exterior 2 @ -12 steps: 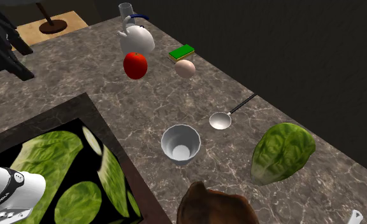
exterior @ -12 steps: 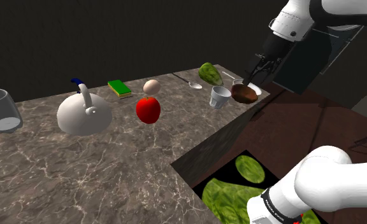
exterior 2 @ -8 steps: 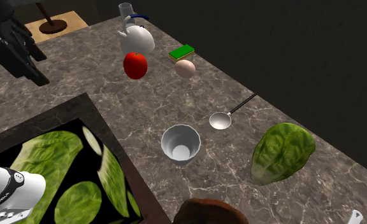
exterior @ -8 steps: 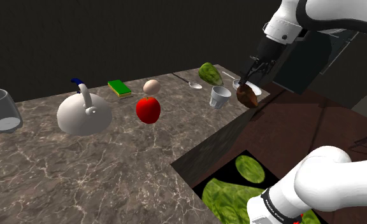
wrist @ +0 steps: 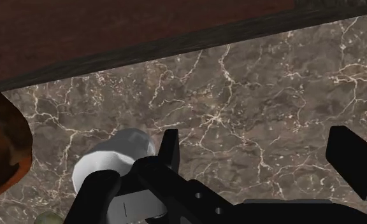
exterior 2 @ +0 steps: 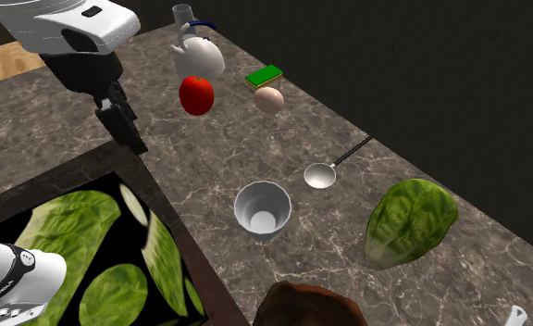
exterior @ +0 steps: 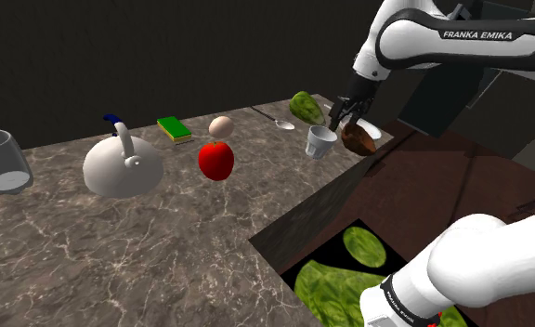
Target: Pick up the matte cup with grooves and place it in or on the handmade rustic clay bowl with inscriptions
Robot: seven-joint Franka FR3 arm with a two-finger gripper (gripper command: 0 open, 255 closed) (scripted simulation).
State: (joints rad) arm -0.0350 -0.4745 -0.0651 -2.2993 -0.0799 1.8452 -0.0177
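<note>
A small white cup [exterior: 319, 140] stands upright on the marble counter, also visible as the cup [exterior 2: 263, 209] with a wavy rim. Right beside it, near the counter's edge, sits the brown clay bowl [exterior: 357, 137], whose rim shows as the bowl [exterior 2: 311, 308]. My black gripper [exterior: 340, 115] hangs open in the air above bare counter to one side of the cup. In the wrist view the gripper [wrist: 262, 156] has its fingers wide apart over bare marble. The cup [wrist: 115, 159] lies off to one side, partly behind a finger [wrist: 169, 149], and the bowl [wrist: 0, 153] is beyond it.
A white kettle [exterior: 122, 165], red fruit [exterior: 215, 160], egg [exterior: 221, 126], green sponge [exterior: 174, 129], spoon [exterior: 277, 121], lettuce [exterior: 305, 107] and glass bowl [exterior: 0, 160] stand on the counter. A dark recess with lettuce leaves [exterior: 349, 269] lies in front.
The arm has swung toward the shoulder view's left, from over the bowl to over bare counter on the cup's far side from the bowl. The bowl has sunk slightly in the second exterior view. The cup stays put.
</note>
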